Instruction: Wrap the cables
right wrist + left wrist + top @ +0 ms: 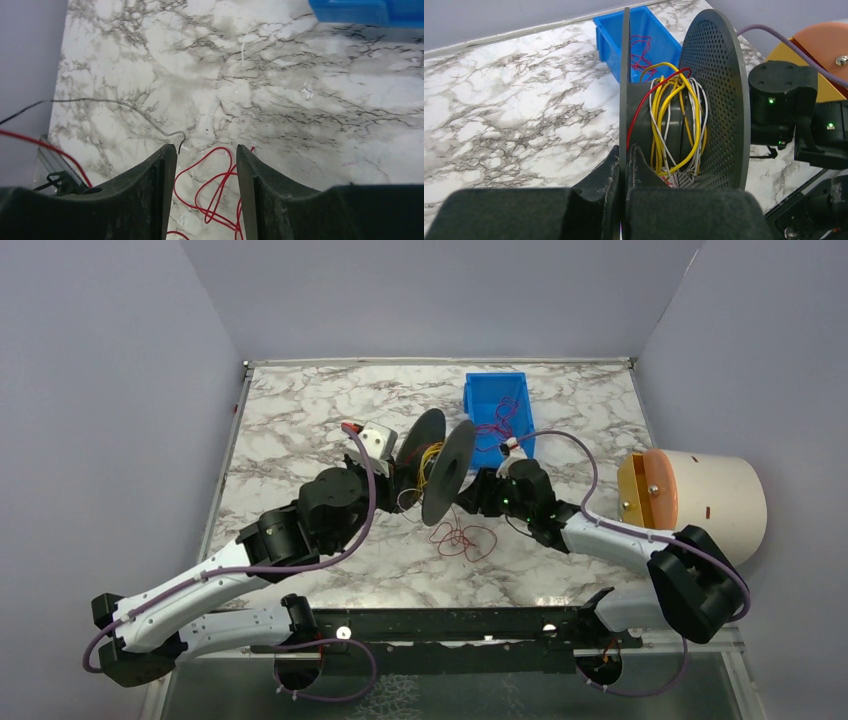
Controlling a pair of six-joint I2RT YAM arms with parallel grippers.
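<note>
A dark perforated spool (pixel 440 468) is held on edge in the air above the table's middle. Yellow, white and red cables (pixel 674 120) are wound loosely round its core. My left gripper (pixel 625 162) is shut on the thin edge of the spool's left flange (pixel 625 75). A loose red cable (pixel 465 538) lies in loops on the marble just in front of the spool. My right gripper (pixel 206 150) hangs open over those red loops (pixel 215 185), with nothing between its fingers. In the top view the right gripper (pixel 478 495) sits just right of the spool.
A blue bin (pixel 497 410) with more red cables stands behind the spool. A cream cylinder with an orange lid (pixel 700 500) lies at the right edge. A thin grey wire (pixel 125 107) trails across the marble. A black rail (pixel 450 625) runs along the near edge.
</note>
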